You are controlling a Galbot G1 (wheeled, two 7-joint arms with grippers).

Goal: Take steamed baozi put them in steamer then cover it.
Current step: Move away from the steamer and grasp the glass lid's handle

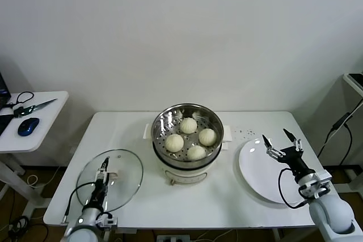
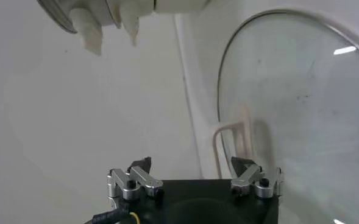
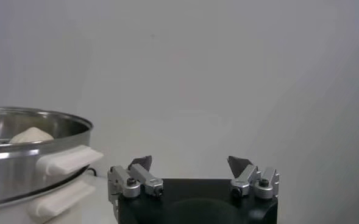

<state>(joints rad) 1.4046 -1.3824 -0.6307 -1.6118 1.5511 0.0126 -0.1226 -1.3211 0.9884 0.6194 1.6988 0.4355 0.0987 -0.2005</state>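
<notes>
The steamer (image 1: 187, 134) stood mid-table holding all four steamed baozi (image 1: 191, 139), uncovered. At its eight o'clock lay the cover (image 1: 110, 178) with the left gripper (image 1: 105, 165) over its handle, fingers spread. At three o'clock the right gripper (image 1: 282, 138) hovered over the white plate (image 1: 258, 171), fingers wide and empty.

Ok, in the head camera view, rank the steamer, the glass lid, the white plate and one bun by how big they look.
1. steamer
2. glass lid and white plate: they look about alike, and the plate is partly hidden by the right gripper, so I won't rank them.
3. bun, clearly smallest.
</notes>
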